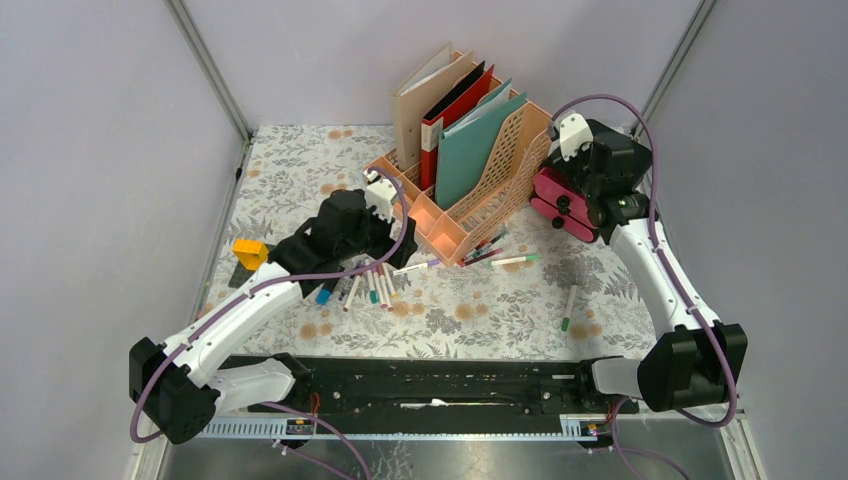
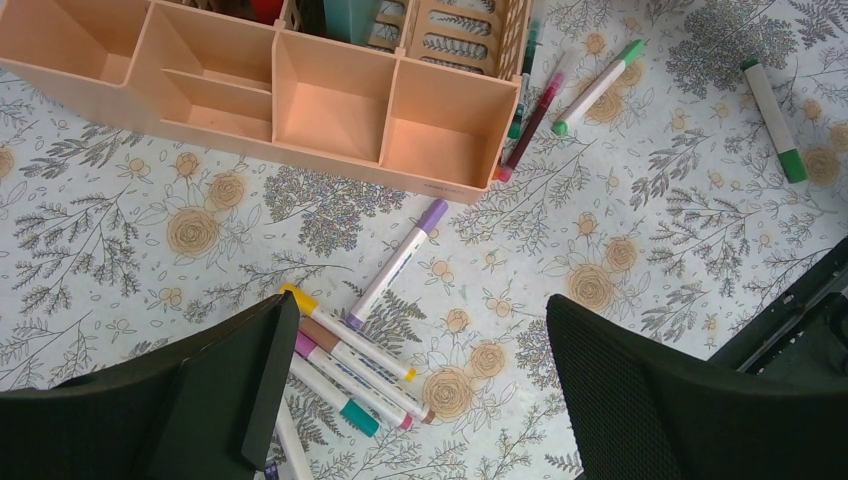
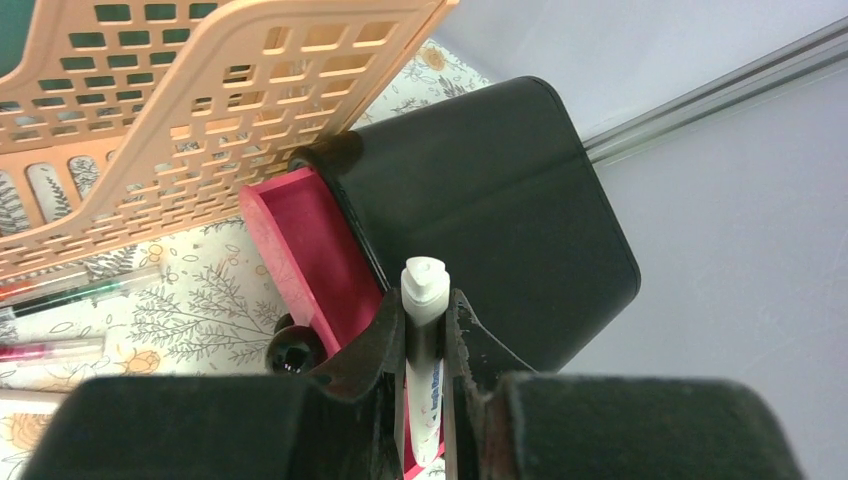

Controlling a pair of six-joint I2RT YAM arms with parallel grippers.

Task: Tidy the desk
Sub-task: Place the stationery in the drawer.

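Right jaws pinched on an upright white marker (image 3: pixel 424 300), black-and-pink case (image 3: pixel 480 200) just ahead — likely stowing it; left jaws wide, empty — loose markers (image 2: pixel 350 338) below.

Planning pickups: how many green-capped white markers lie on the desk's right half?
2: one marker beside the thin pens by the rack, another nearer the right arm. Others may be hidden.

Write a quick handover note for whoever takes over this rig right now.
Left pincer: open, above the marker pile on the desk.
Right pincer: shut on a white marker, above the black and pink box beside the file rack.
Done: folders stand in the rack.
Left: the pile and other loose markers; the rack's front compartments look empty.
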